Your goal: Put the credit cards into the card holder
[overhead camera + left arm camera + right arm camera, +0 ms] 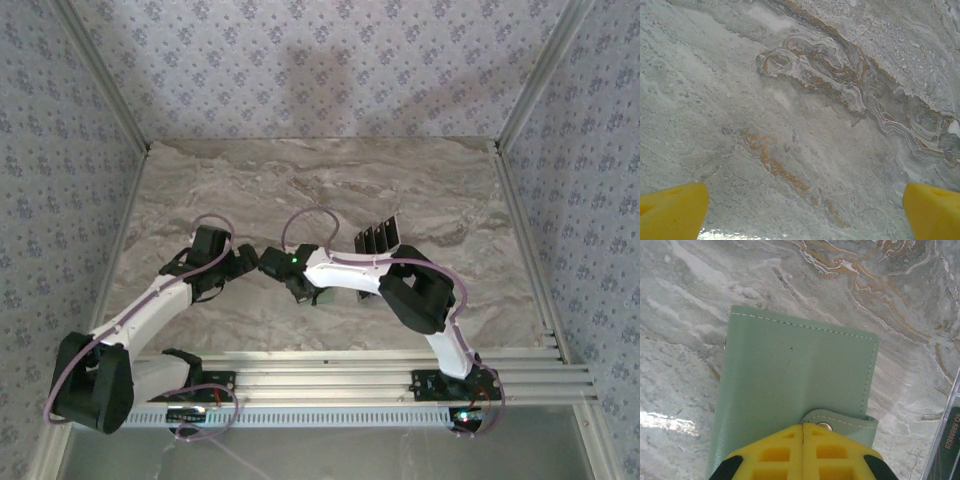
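The sage-green card holder (790, 375) lies flat on the marble, its snap tab (840, 420) folded over the right edge. My right gripper (803, 427) is shut, its yellow fingers pressed together over the cover beside the snap, and the cover creases up toward the seam as if pinched. From above, the right gripper (300, 285) is over the card holder (326, 297). The dark credit cards (378, 237) stand in a row behind the right arm; one card (949, 447) shows at the right edge. My left gripper (805, 215) hangs wide open over bare marble, close to the right one (250, 262).
The marble table (450, 200) has patterned walls on three sides and metal posts at the corners. A ribbed rail (400, 385) runs along the near edge. The cards sit in a clear stand (940, 440).
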Robot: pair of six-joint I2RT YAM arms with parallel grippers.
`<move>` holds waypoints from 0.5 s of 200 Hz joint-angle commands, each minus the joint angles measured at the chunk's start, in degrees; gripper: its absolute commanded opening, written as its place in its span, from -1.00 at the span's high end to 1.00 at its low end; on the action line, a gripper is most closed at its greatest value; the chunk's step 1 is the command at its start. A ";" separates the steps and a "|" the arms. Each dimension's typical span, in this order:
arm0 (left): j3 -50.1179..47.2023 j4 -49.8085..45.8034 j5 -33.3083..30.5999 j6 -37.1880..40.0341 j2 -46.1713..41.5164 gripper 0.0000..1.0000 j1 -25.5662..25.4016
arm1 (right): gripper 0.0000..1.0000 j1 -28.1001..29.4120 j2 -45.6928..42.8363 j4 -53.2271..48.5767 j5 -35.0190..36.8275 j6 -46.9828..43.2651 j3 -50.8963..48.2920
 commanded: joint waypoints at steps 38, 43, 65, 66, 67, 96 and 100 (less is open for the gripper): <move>-0.38 2.07 3.94 -0.68 0.44 -1.00 0.33 | 1.00 -1.42 -8.67 5.53 -2.93 0.41 -5.36; -0.43 2.38 4.48 -1.03 0.52 -1.00 0.28 | 1.00 -1.69 -9.63 6.83 -3.85 0.38 -6.15; -0.38 3.99 6.28 -2.38 0.92 -1.00 -0.32 | 1.00 -2.99 -12.59 11.12 -7.75 0.96 -8.90; -0.33 4.07 6.30 -2.43 0.95 -1.00 -0.40 | 1.00 -3.02 -12.74 11.23 -7.92 1.01 -8.99; -0.31 4.11 6.40 -2.55 0.96 -0.99 -0.43 | 1.00 -3.12 -12.86 11.29 -8.09 1.04 -9.03; 0.30 6.79 7.64 -4.54 2.53 -1.00 -2.35 | 1.00 -4.31 -14.68 15.28 -11.12 1.63 -11.14; 0.45 7.20 7.80 -4.87 2.86 -1.00 -2.67 | 1.00 -4.43 -14.86 15.70 -11.51 1.76 -11.40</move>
